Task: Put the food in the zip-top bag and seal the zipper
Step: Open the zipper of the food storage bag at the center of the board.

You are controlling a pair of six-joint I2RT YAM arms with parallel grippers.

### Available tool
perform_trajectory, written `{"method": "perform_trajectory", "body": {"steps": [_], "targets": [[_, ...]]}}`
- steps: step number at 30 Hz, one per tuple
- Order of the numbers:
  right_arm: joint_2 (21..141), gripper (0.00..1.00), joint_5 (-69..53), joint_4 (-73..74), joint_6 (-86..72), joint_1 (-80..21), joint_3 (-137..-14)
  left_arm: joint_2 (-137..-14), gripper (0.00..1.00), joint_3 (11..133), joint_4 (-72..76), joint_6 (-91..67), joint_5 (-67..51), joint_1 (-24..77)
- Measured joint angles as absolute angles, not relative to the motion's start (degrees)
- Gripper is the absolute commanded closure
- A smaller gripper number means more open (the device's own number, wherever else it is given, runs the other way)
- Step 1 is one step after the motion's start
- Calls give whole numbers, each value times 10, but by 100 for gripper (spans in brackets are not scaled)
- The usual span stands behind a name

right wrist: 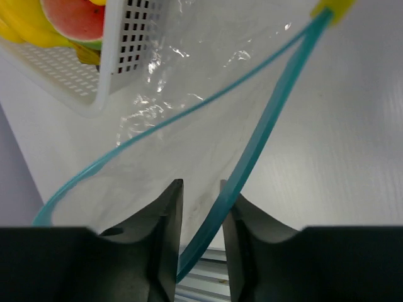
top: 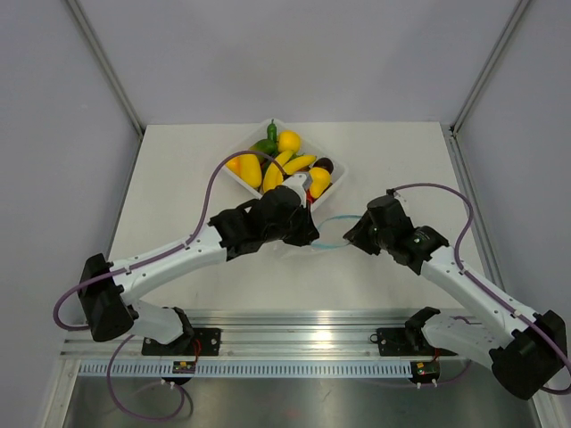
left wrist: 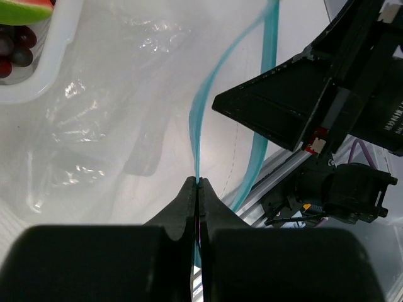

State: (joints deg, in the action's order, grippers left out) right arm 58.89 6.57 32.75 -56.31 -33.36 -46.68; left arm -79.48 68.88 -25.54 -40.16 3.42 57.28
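The zip-top bag (right wrist: 189, 82) hangs from the left gripper, right in front of both grippers, and I see no food in it. The left gripper (left wrist: 198, 182) has its fingers pressed tight together on one lip of the zipper (left wrist: 203, 107), right at its tips. I think it holds that lip to pull the mouth open. The right gripper (right wrist: 200, 184) has its fingers a little apart. The other blue lip runs through the gap, close to one finger, but it is not pinched. The food (right wrist: 38, 25) sits in the white tray (right wrist: 119, 44), just past the bag from the right gripper. I think the mouth is held wide so the fruit can go in.
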Motion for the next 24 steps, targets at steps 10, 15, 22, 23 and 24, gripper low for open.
{"method": "perform_trajectory", "body": {"steps": [10, 15, 22, 23, 24], "targets": [[580, 100, 110, 400, -522, -298, -537, -802, 100, 714, -266, -401, 30, 560], [580, 100, 212, 480, -437, -290, -714, -848, 100, 818, -255, -399, 6, 559], [597, 100, 274, 570, -307, -289, -914, -861, 100, 861, -190, -409, -44, 561], [600, 100, 271, 577, -297, -289, -917, -861, 100, 856, -181, -410, -48, 561], [606, 100, 265, 587, -286, -289, -915, -861, 100, 847, -173, -411, -50, 561]]}}
